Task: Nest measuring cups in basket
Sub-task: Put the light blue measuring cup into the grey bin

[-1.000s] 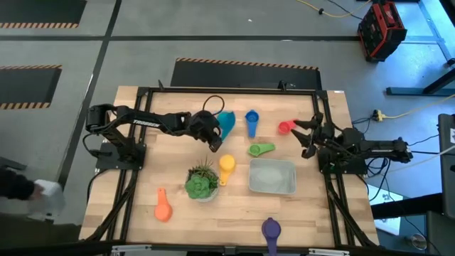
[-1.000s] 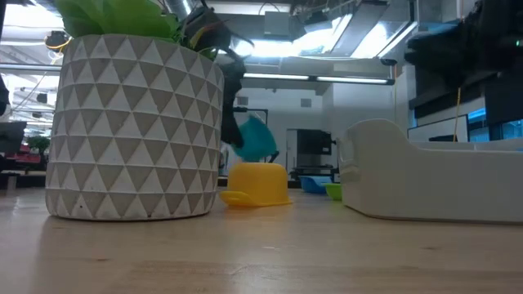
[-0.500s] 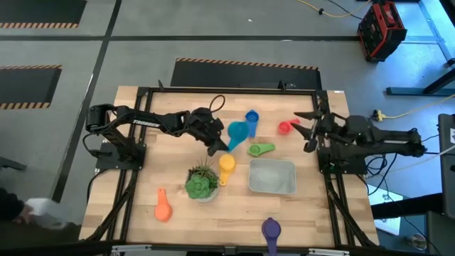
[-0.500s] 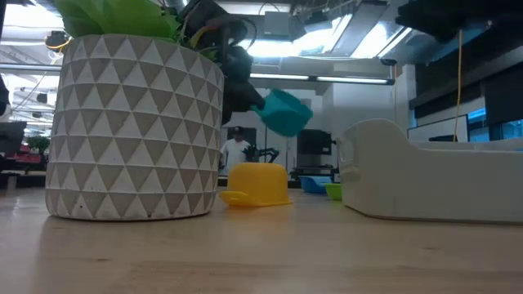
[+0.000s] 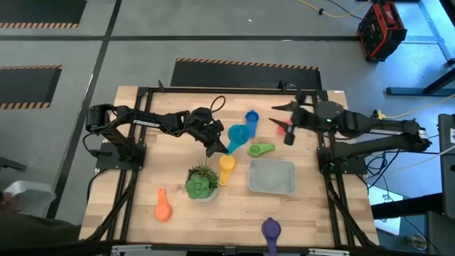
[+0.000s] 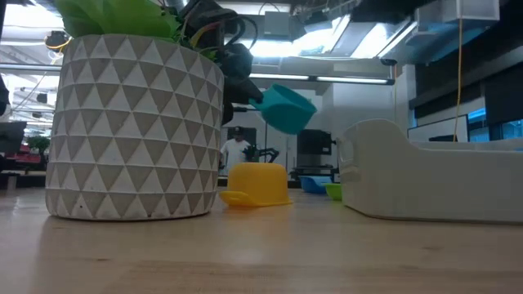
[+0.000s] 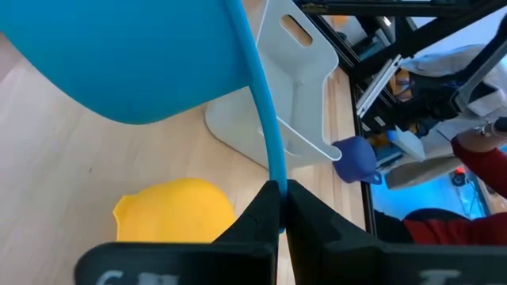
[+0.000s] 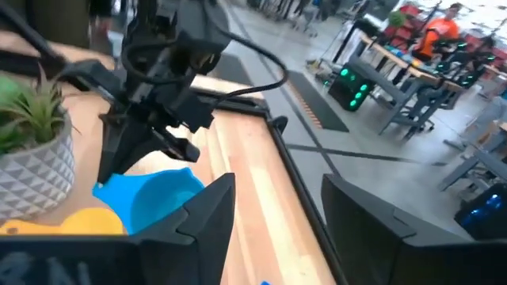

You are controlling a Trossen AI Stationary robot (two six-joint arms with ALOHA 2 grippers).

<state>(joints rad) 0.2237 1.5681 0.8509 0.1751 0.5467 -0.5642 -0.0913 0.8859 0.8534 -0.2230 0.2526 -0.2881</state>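
i see a wooden table (image 5: 178,206) on grey floor. the left gripper (image 5: 222,144) pinches the teal cup (image 5: 237,134) aloft mid-table; the basket (image 5: 272,176) sits toward the right edge, the potted plant (image 5: 202,182) nearby. the right gripper (image 5: 286,124) hovers spread.

Grey concrete floor (image 5: 213,28) carries hazard-striped mats (image 5: 245,71); a red-and-black case (image 5: 381,30) sits far right; ceiling strip lights (image 6: 327,77) glow.

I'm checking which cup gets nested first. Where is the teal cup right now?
In the high view the teal cup is off the table, pinched in the left hand, between the blue cup and the yellow cup.
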